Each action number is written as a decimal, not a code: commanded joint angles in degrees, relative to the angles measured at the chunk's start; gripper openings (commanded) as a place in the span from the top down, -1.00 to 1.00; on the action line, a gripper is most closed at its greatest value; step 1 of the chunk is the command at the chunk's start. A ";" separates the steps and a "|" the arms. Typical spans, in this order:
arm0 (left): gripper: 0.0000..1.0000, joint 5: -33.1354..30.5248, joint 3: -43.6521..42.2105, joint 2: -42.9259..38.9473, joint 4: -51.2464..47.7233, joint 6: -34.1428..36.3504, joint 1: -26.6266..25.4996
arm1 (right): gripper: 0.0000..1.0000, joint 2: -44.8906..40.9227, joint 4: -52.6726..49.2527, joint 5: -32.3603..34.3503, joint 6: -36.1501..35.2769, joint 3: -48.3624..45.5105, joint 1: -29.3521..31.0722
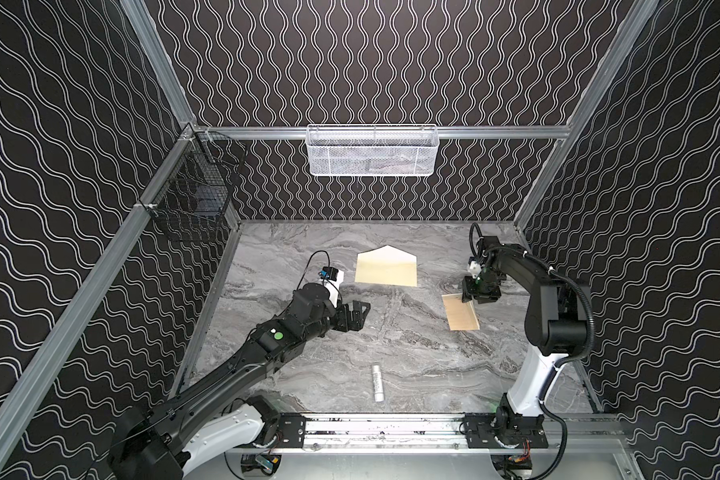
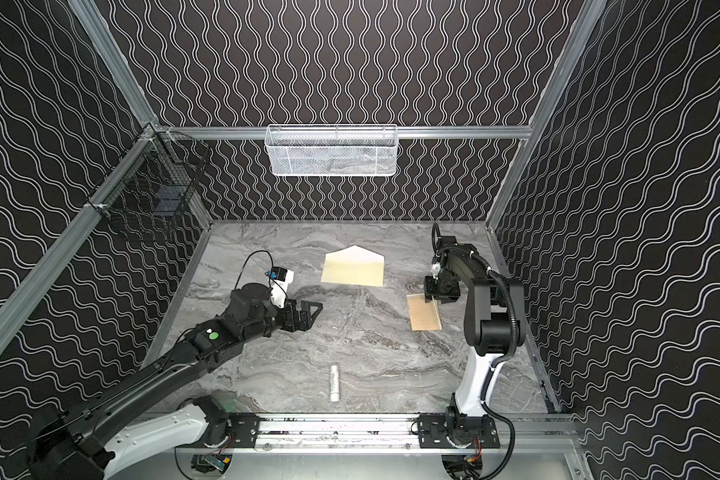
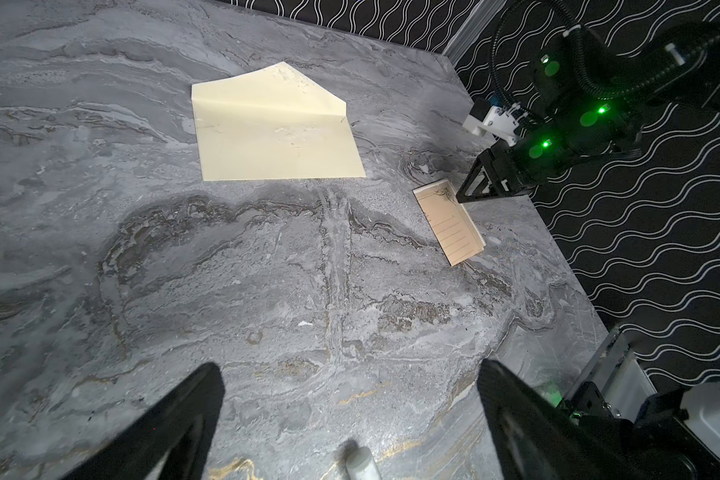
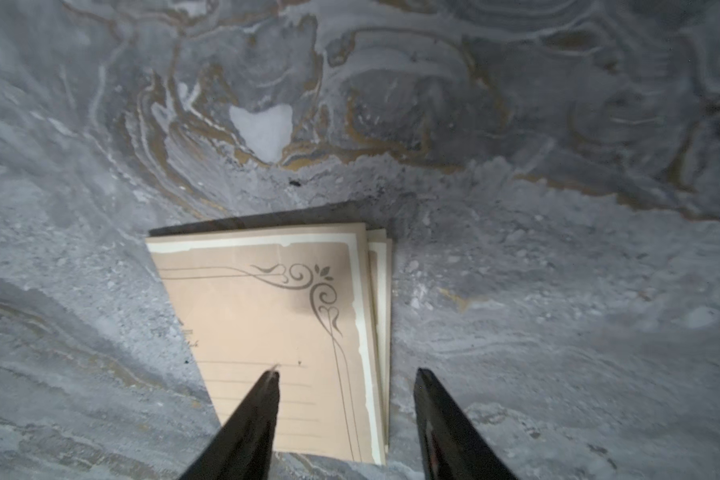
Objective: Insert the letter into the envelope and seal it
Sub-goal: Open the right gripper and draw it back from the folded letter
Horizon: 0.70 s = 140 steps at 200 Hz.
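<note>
The letter point(image 1: 460, 312) point(image 2: 424, 313) lies folded on the marble table at the right, its tan bordered face up point(image 4: 283, 328) point(image 3: 449, 226). My right gripper point(image 1: 472, 296) point(image 2: 433, 296) point(image 4: 346, 374) is open just above the letter's far end. One finger is over the letter's face, the other over the bare table beside its long edge, and nothing is gripped. The envelope point(image 1: 386, 269) point(image 2: 353, 269) point(image 3: 275, 141) lies flat at the back middle with its pointed flap open, away from both grippers. My left gripper point(image 1: 356, 316) point(image 2: 306, 312) point(image 3: 350, 374) hangs wide open and empty, in front of the envelope and to its left.
A white cylindrical stick point(image 1: 377, 382) point(image 2: 334, 383) point(image 3: 362, 465) lies near the front middle of the table. A white mesh basket point(image 1: 373, 151) hangs on the back wall and a black wire basket point(image 1: 196, 195) on the left wall. A metal rail point(image 1: 383, 430) runs along the front edge.
</note>
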 commanded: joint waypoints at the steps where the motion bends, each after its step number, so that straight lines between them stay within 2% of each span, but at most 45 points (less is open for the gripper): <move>1: -0.97 -0.76 0.38 0.31 1.08 -0.06 0.24 | -0.10 -3.68 0.56 -0.49 2.50 -0.10 0.57; 30: -0.98 -1.11 0.23 1.26 0.75 -0.94 0.41 | -0.14 -11.82 7.39 -4.80 6.66 -5.66 3.25; 88: -0.97 0.64 0.13 4.40 -0.76 -5.22 0.94 | -0.24 -29.55 26.17 -10.03 20.53 -29.40 7.06; 140: -0.98 1.15 0.87 6.03 -4.44 -5.47 1.12 | -0.29 -35.42 32.67 -9.18 25.70 -38.83 14.11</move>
